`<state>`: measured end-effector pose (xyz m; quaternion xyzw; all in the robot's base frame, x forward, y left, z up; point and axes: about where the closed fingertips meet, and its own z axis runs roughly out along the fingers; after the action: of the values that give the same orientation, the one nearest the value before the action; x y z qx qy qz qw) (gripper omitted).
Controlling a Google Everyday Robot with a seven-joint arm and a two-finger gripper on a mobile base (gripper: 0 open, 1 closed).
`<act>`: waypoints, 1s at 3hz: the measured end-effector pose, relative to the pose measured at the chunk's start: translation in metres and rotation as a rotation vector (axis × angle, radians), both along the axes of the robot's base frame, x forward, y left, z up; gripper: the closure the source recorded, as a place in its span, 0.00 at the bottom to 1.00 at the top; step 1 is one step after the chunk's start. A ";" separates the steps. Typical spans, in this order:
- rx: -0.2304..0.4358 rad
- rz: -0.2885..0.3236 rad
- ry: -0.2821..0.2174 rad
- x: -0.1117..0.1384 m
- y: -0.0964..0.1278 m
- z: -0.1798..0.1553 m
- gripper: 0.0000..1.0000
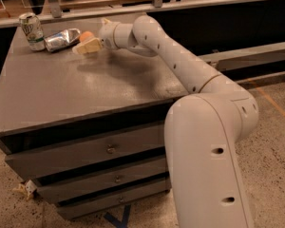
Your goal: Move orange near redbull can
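Cream-coloured and low over the surface, the gripper (pixel 87 45) sits just right of the redbull can (pixel 61 39), its tip pointing left toward it. It is fully open and has let go of the orange.

The orange (pixel 86 35) shows only as a small round cap at the gripper's far edge, tucked against it. It lies just off the right end of the redbull can, near enough that the two look almost in contact, though I can't say they touch.

The redbull can lies crumpled on its side with its long axis running roughly left to right. So the orange sits at its end, not alongside it. Just left of the redbull can stands a green can (pixel 32 31), upright. All of this is toward the back of the cabinet top (pixel 109 94). The arm (pixel 180 65) stretches away to the right of the redbull can and down to the base in front, beside the drawers (pixel 109 148).

To my eye the placing is all but done. What seems left is to draw back rightward, away from the redbull can. A round fruit could roll if nudged on the way out.
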<state>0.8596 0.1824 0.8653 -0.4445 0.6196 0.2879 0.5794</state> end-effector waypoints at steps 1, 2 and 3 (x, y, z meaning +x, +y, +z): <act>-0.017 -0.053 0.002 -0.009 -0.028 0.007 0.00; -0.046 -0.120 0.008 -0.025 -0.060 0.014 0.00; -0.089 -0.227 0.008 -0.043 -0.104 0.024 0.00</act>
<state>0.8165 0.0788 0.8891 -0.3956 0.6805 0.1941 0.5854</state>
